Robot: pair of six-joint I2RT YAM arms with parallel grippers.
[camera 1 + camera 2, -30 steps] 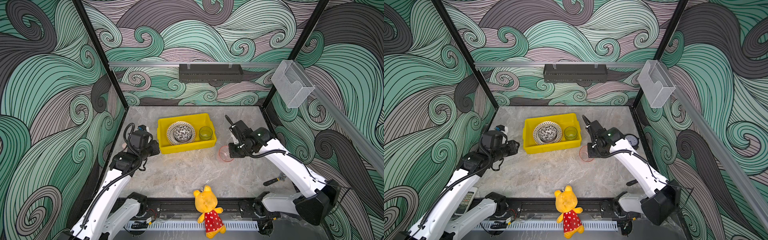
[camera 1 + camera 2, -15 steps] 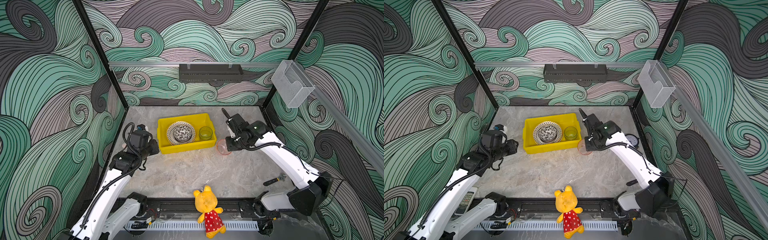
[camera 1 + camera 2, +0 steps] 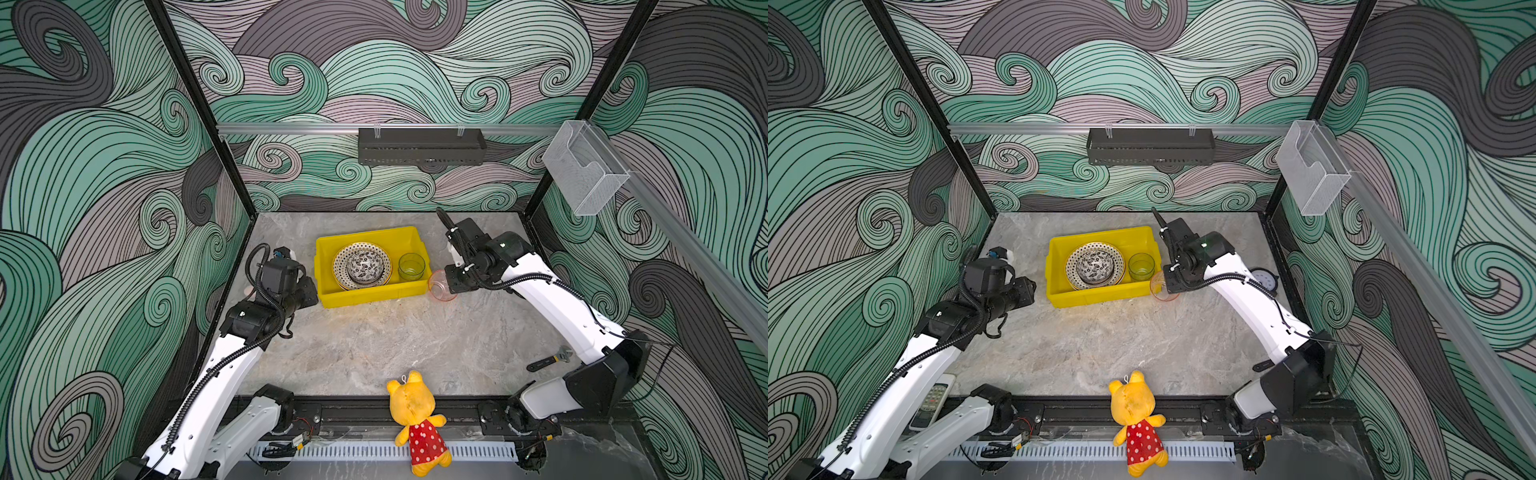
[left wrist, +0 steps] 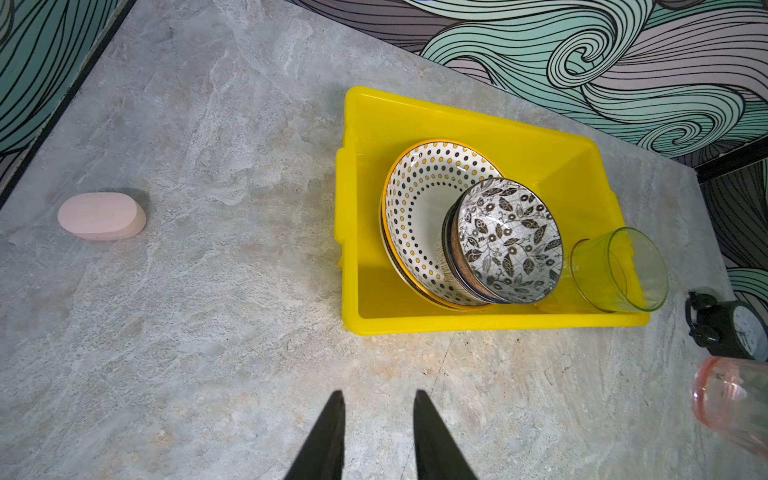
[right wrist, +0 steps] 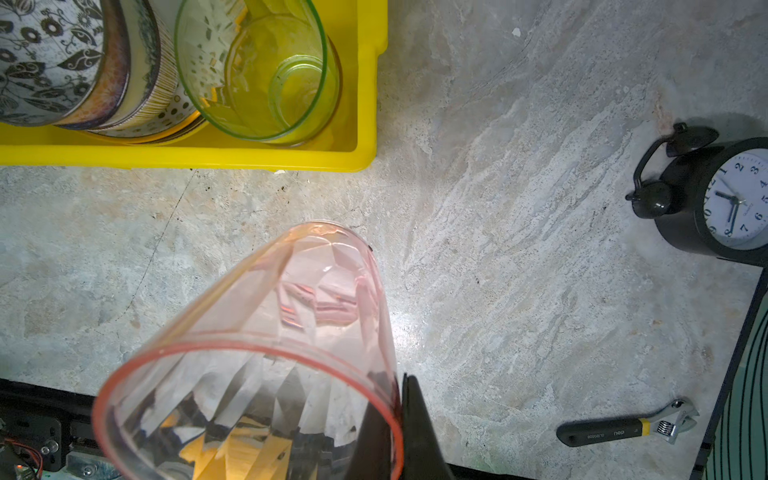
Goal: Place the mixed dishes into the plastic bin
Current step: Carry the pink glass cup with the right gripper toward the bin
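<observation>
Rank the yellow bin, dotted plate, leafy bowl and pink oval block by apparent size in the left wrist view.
Largest to smallest:
1. yellow bin
2. dotted plate, though partly covered
3. leafy bowl
4. pink oval block

Both top views look down from high; both wrist views, close in, share the plastic bin.

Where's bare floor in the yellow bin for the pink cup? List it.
Free: in the yellow bin, the floor strip between back wall and the dotted plate, widening behind the green cup; a narrower strip along the left wall. Crowded: the front, where leafy bowl and green cup stand close.
</observation>
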